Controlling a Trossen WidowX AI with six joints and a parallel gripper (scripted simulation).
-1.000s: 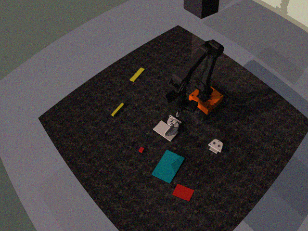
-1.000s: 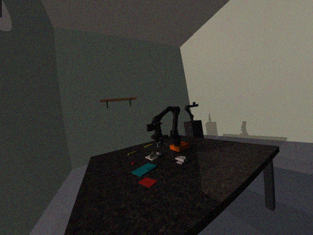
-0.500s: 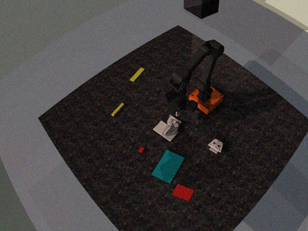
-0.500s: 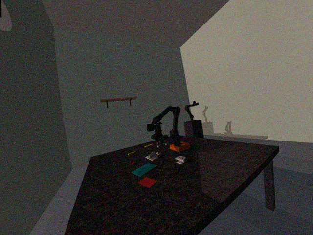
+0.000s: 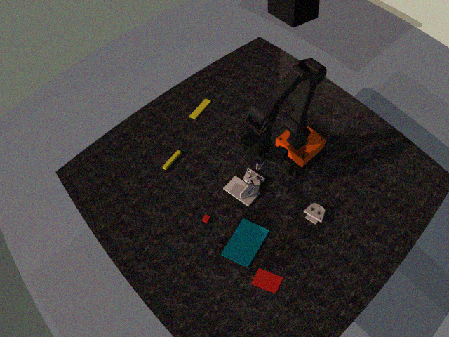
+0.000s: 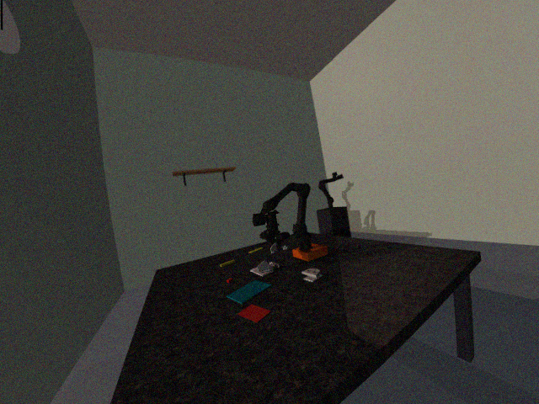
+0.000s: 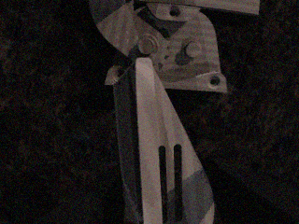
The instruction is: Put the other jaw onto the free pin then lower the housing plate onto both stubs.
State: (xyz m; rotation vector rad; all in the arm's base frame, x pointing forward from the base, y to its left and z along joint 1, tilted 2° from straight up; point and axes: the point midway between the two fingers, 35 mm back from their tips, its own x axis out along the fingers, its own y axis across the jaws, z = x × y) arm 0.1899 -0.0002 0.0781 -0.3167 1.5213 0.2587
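Observation:
My black gripper is low, just behind the grey-white base unit, and shut on the free jaw. The jaw is mostly hidden in the dark. A long pale slotted piece rises from the bottom edge; I cannot tell whether it is jaw or finger. Its tip overlaps the base unit's edge near the left pin. The mounted jaw reaches up-left from there. The right pin shows uncovered. Whether any teeth touch is unclear. The housing plate lies apart on the table, its two holes showing.
The orange arm base stands behind the parts. A teal panel, a red panel and a small red cube lie toward the front. Yellow bars lie on the left.

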